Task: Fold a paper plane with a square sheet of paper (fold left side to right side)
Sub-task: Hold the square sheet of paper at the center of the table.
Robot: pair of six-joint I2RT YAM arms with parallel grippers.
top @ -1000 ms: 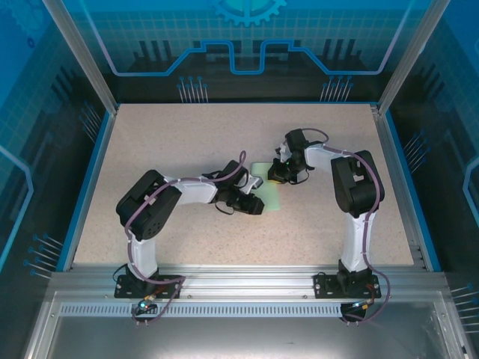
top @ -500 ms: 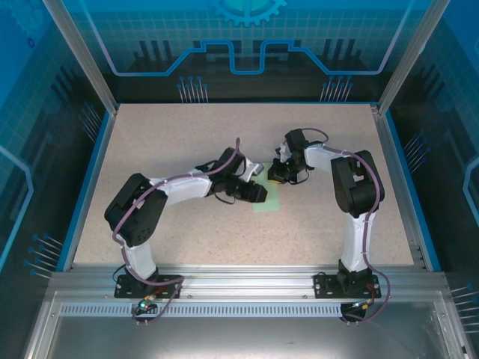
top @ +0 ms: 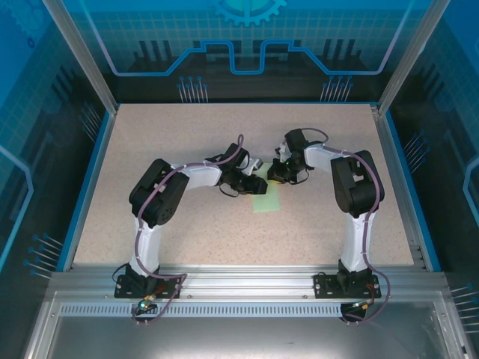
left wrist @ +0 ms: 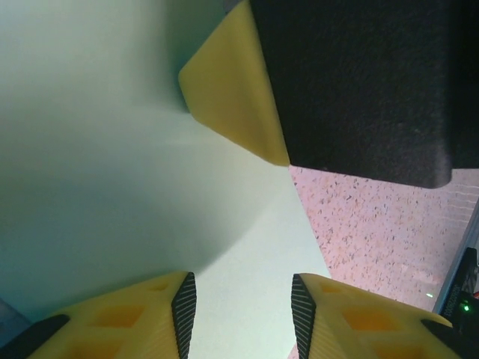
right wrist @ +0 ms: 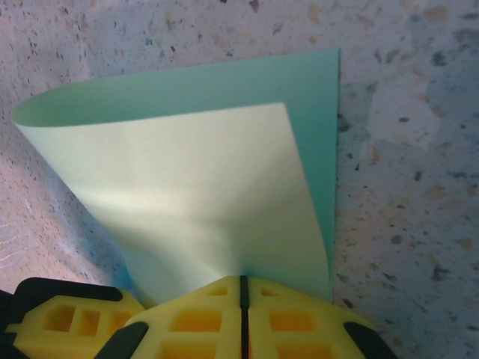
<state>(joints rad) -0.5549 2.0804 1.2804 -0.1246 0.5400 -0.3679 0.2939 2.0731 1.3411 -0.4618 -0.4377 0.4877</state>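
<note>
The square sheet of paper (top: 266,200) lies pale mint-green at the table's middle, doubled over on itself with a loose rounded bend. In the right wrist view the paper (right wrist: 209,187) has its top flap lying short of the bottom layer's right edge. My right gripper (right wrist: 241,288) is shut on its edge, and from above it (top: 275,176) sits at the sheet's far end. My left gripper (left wrist: 243,299) stands open just over the paper (left wrist: 112,187), its jaws apart with nothing pinched. From above it (top: 257,185) is close beside the right gripper, whose yellow finger (left wrist: 232,82) presses the sheet.
The speckled beige table (top: 165,142) is bordered by a blue rail (top: 88,179) on the left, back and right. Aluminium posts (top: 78,56) rise at the back corners. Both arm bases stand on the metal beam (top: 239,280) at the near edge.
My left gripper has moved away from me along the paper toward the right gripper and its jaws have parted a little. The left elbow has shifted. The right gripper has stayed put on the sheet.
</note>
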